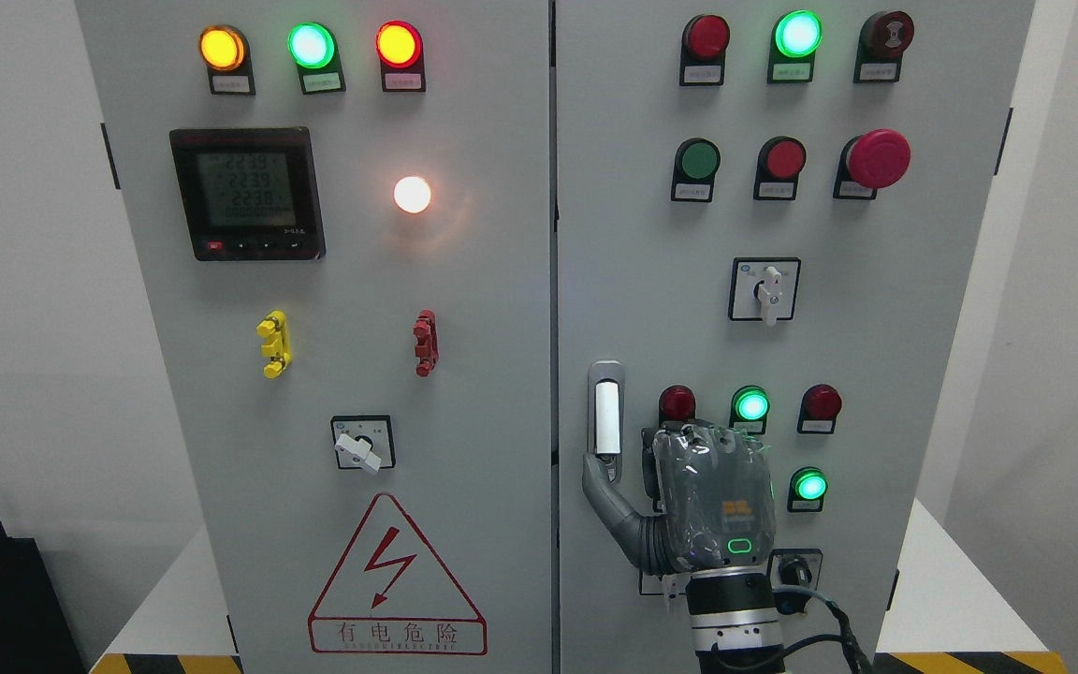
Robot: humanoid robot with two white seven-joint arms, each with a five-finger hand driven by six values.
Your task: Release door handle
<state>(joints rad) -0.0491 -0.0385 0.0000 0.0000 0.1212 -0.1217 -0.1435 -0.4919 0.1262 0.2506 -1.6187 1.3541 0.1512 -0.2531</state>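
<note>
One hand is in view, the right hand (693, 496), its arm rising from the bottom edge right of the middle. It is held upright with its back to the camera, against the right cabinet door (895, 374). Its thumb (609, 501) is stretched out to the left, the tip just below the door handle (605, 417) and seemingly touching the handle's lower end; I cannot tell for sure. The fingers are curled in and hold nothing, so the hand looks closed rather than spread.

Left of the thumb runs the vertical seam (553, 374) between the two doors, close by. Bare grey panel lies above the handle, and open panel continues left of the seam on the left cabinet door (483, 393).

Fingertips are hard to make out against the panel, and the hand covers whatever sits behind the palm. A black component (796, 568) near the wrist is partly hidden by the black cable (829, 613).

Just above the fingers sit a red indicator lamp (677, 402) and a lit green indicator lamp (750, 405); another green lamp (810, 486) glows right of the hand. A rotary selector switch (765, 290) sits higher up, well apart.
</note>
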